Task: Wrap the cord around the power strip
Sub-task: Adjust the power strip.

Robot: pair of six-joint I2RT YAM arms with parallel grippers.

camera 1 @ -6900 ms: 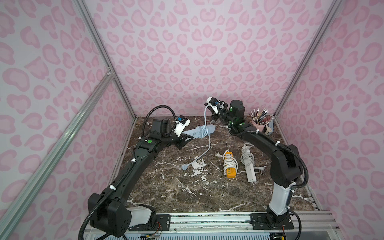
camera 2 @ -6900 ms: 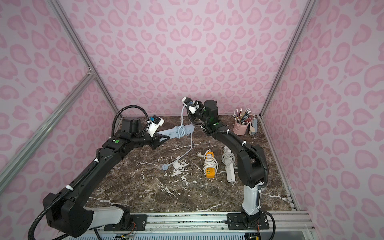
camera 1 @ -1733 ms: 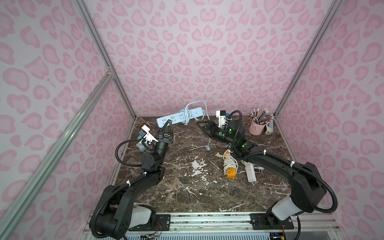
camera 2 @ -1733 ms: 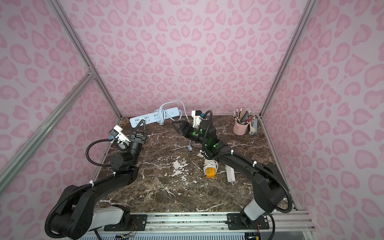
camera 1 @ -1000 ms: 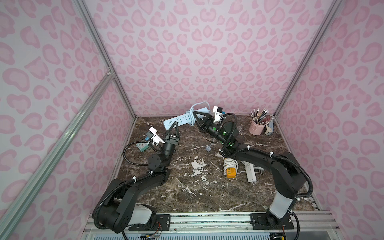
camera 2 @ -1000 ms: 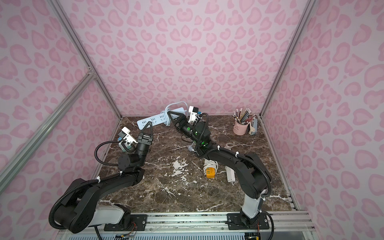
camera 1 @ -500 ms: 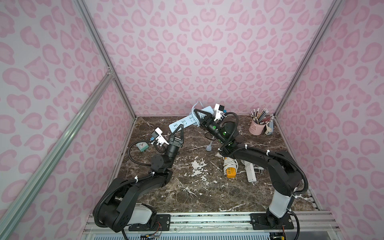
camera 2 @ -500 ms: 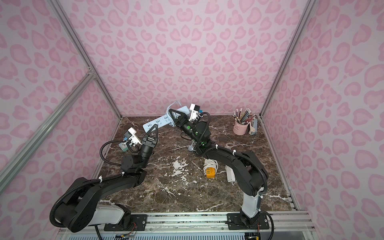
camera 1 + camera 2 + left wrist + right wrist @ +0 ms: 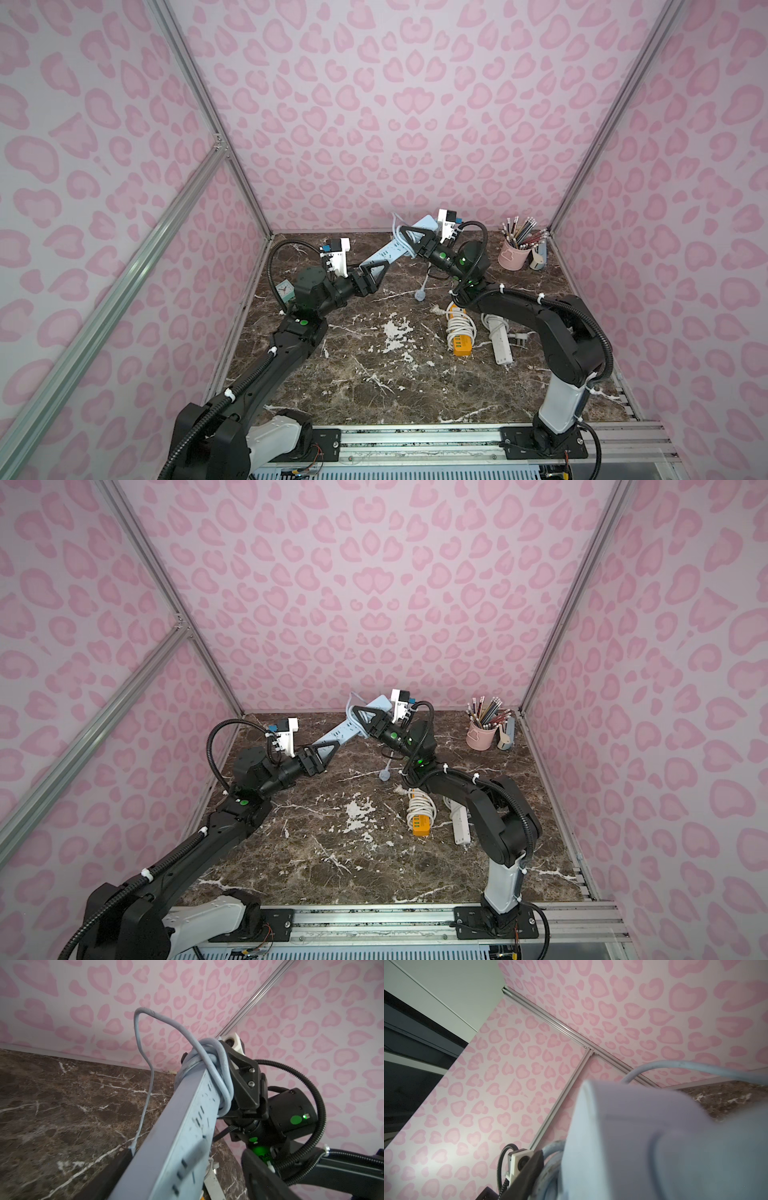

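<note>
A light blue power strip [image 9: 388,253] [image 9: 338,731] slants in the air at the back of the table. Its cord [image 9: 402,237] [image 9: 216,1068] is coiled round the upper end; one loose loop sticks up and the tail hangs to the plug [image 9: 419,295] [image 9: 384,775] on the table. My right gripper [image 9: 413,242] [image 9: 368,721] is shut on that coiled end, which fills the right wrist view as the strip [image 9: 654,1136]. My left gripper [image 9: 374,271] [image 9: 187,1180] straddles the lower end, open, with a gap beside one finger [image 9: 261,1169].
An orange power strip wound in white cord [image 9: 459,332] and a white power strip [image 9: 498,340] lie right of centre. A pink pencil cup [image 9: 513,253] stands in the back right corner. A small teal clock [image 9: 284,289] sits by the left wall.
My right gripper closed on the strip's coiled upper end. My left gripper, shut on the lower end a second ago, opened. The strip swung right and steeper.
</note>
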